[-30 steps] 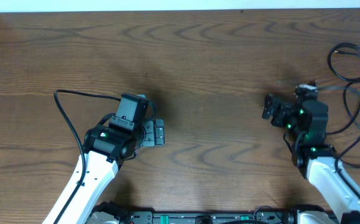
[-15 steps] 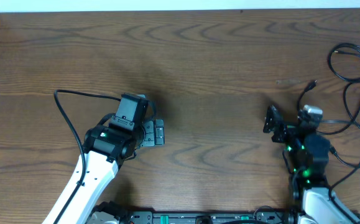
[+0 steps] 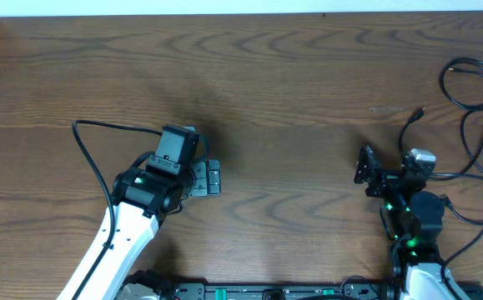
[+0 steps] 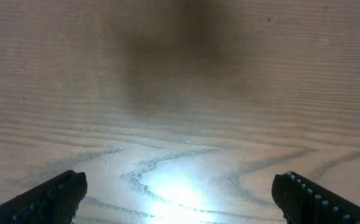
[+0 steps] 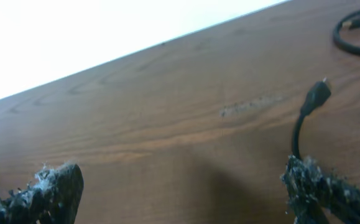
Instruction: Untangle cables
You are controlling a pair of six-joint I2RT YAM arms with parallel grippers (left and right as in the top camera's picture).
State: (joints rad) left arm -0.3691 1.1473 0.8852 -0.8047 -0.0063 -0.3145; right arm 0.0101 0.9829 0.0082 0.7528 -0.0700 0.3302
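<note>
The cables (image 3: 475, 133) are thin black cords spread in loops at the table's far right. One loop (image 3: 471, 82) lies at the back right. One plug end (image 3: 420, 112) points up-right, just behind my right arm. In the right wrist view this plug (image 5: 317, 95) sits beyond my right fingertip (image 5: 304, 180), and its cord runs down behind that finger. My right gripper (image 3: 363, 165) (image 5: 183, 177) is open and empty, left of the cables. My left gripper (image 3: 213, 179) (image 4: 180, 186) is open and empty over bare wood, far from the cables.
The brown wooden table (image 3: 291, 75) fills the view, with its white back edge (image 3: 224, 8) at the top. A thicker black cable (image 3: 91, 150) fixed to the left arm loops out to the arm's left. Part of a cable loop (image 5: 354, 34) shows at the right wrist view's upper right.
My right arm has drawn back toward the near edge and lower in the view, uncovering the cable's plug end. The left arm has not moved.
</note>
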